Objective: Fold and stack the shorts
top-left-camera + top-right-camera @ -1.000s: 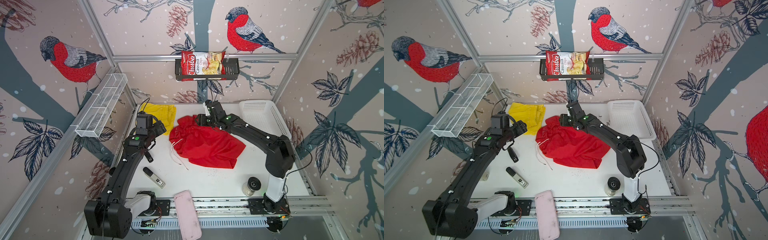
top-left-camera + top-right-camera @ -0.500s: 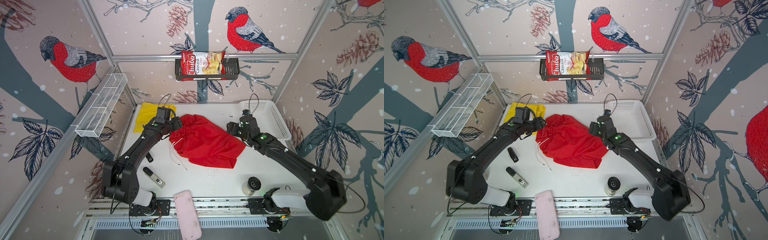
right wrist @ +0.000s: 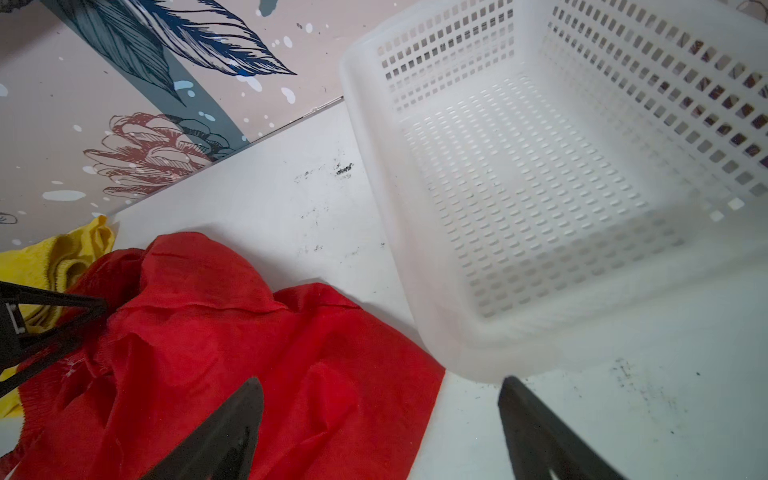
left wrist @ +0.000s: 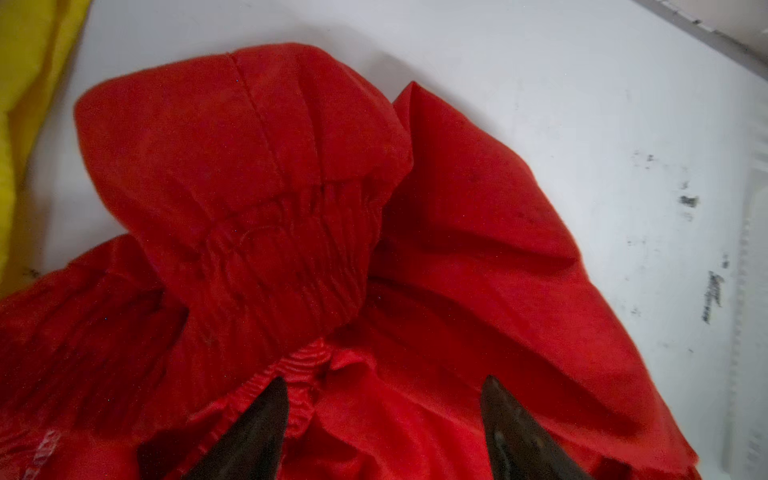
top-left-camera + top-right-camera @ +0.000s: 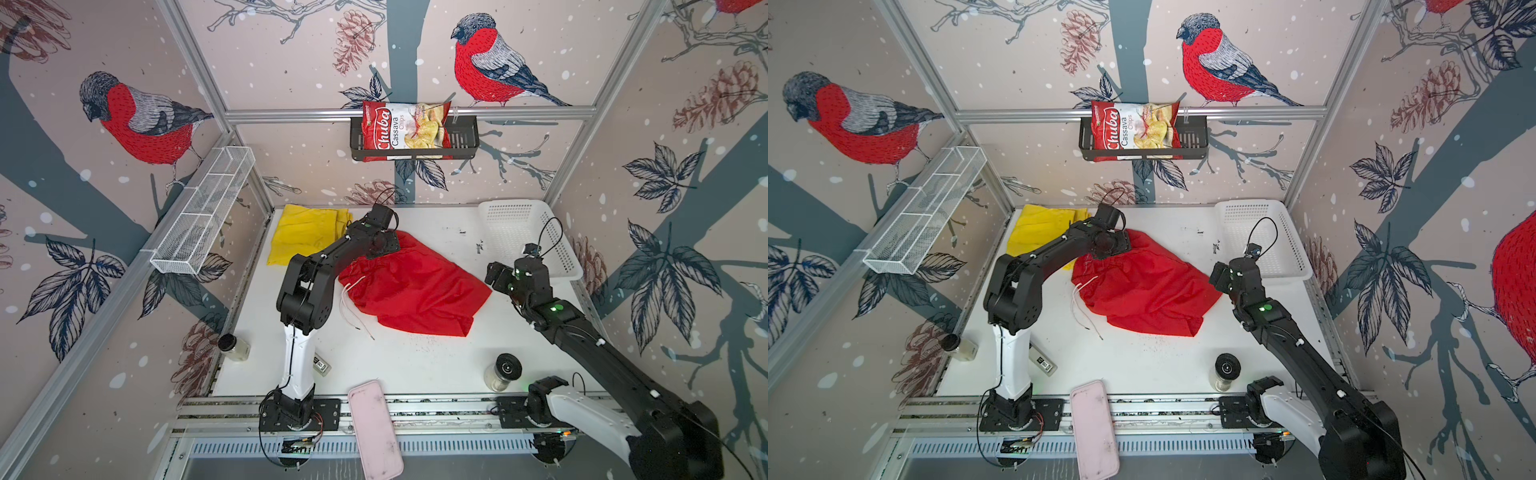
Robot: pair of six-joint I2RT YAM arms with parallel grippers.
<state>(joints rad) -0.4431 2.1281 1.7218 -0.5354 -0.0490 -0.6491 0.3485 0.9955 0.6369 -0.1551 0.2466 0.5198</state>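
The red shorts point(image 5: 411, 286) lie crumpled mid-table, with the waistband bunched at their 11 o'clock. The yellow shorts point(image 5: 303, 232) sit in the table's 11 o'clock corner, just beside them.

The left gripper point(image 4: 386, 382) hovers over the gathered waistband, jaws spread, holding nothing. The right gripper point(image 3: 382, 380) hangs wide and empty off the red hem corner at 3 o'clock, near the basket point(image 5: 523, 208).

The step looks like flattening before the fold. Each gripper should pinch an opposite end and draw the cloth taut, low over the table point(image 5: 415, 365).

Free room lies toward 6 o'clock. The basket wall crowds 2 o'clock, a jar point(image 5: 509, 368) stands at 5 o'clock, and the drawstring point(image 5: 347, 299) trails at 8 o'clock.
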